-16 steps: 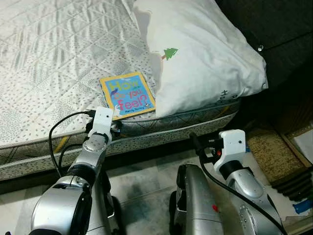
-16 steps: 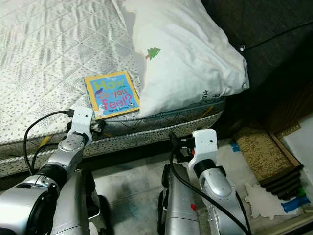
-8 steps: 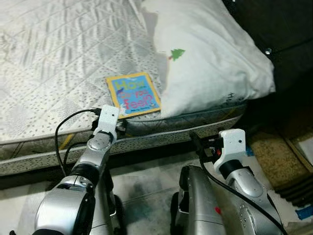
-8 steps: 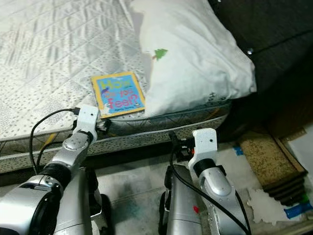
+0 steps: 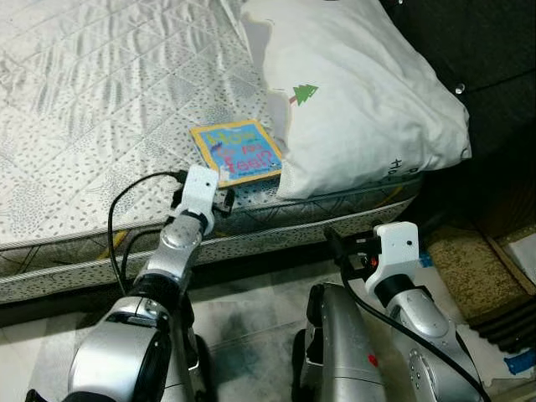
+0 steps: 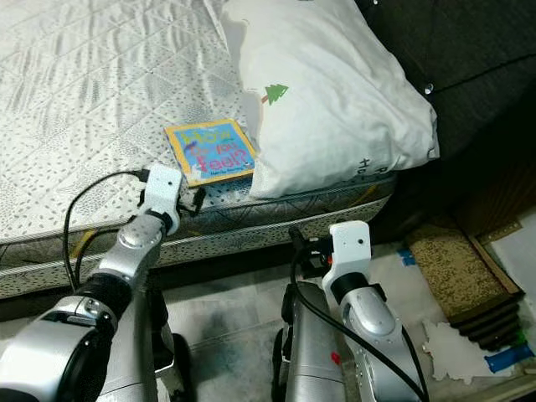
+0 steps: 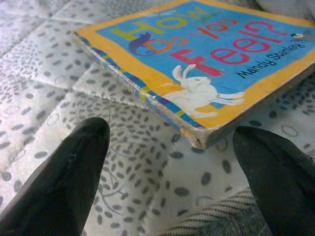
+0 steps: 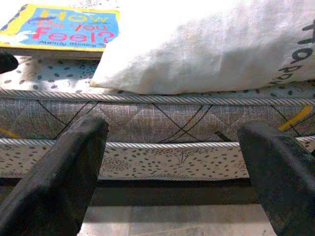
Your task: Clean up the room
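Observation:
A children's book with a yellow border and blue cover, titled "How do you feel?", lies flat on the mattress near its front edge, against a white pillow. My left gripper is at the mattress edge just short of the book, open; in the left wrist view the book's corner sits between and just beyond the two black fingertips, with nothing held. My right gripper is held low in front of the bed's side, open and empty, facing the mattress edge.
The pillow carries a small green tree print and overhangs the mattress edge. A dark headboard stands at the right. On the floor to the right lie a brown mat and a blue item. Tiled floor lies below the bed.
My left arm has reached forward and to the right, bringing its gripper up to the book's near edge. The camera view shifted slightly. The right arm has stayed put.

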`<state>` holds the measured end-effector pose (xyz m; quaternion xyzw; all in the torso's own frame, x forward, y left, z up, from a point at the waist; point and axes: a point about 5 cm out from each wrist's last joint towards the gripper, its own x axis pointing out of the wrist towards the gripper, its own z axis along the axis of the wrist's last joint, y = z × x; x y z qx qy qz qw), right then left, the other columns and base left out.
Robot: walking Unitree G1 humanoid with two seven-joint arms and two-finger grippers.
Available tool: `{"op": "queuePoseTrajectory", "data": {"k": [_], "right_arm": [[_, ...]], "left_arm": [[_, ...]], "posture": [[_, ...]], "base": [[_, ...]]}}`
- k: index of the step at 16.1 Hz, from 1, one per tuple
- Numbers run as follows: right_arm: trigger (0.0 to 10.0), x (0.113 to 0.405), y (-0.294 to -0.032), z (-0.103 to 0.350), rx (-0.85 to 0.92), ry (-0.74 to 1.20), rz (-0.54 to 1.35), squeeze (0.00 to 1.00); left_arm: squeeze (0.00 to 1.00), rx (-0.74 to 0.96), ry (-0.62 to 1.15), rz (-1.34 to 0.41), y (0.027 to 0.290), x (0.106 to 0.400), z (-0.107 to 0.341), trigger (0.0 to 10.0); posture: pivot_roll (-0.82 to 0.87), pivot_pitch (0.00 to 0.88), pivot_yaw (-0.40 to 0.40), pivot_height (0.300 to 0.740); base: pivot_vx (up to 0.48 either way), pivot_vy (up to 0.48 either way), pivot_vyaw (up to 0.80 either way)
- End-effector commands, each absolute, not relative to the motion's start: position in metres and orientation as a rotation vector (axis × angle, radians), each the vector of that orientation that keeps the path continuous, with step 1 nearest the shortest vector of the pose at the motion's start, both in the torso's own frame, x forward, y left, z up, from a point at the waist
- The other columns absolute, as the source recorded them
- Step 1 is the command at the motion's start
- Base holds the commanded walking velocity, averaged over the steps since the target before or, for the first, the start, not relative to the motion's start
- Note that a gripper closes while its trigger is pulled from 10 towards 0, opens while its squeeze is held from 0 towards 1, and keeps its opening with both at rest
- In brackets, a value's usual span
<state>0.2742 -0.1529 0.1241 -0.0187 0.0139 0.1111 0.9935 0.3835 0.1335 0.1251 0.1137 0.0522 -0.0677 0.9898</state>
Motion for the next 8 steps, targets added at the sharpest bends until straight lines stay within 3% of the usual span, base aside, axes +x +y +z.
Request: {"op": "queuePoseTrajectory", "data": {"k": [1,8], "right_arm": [[10.0,0.272,-0.155,0.120,-0.040,0.044,0.218,0.00],[10.0,0.273,-0.157,0.118,-0.045,0.045,0.217,0.00]], "left_arm": [[0.00,0.226,0.107,-0.135,0.135,0.382,0.123,10.0],[0.00,0.229,0.111,-0.020,0.161,0.383,0.126,10.0]], "posture": [[-0.11,0.281,-0.053,0.549],[-0.10,0.270,-0.053,0.549]], "base": [[0.000,0.000,0.00],[0.000,0.000,0.00]]}}
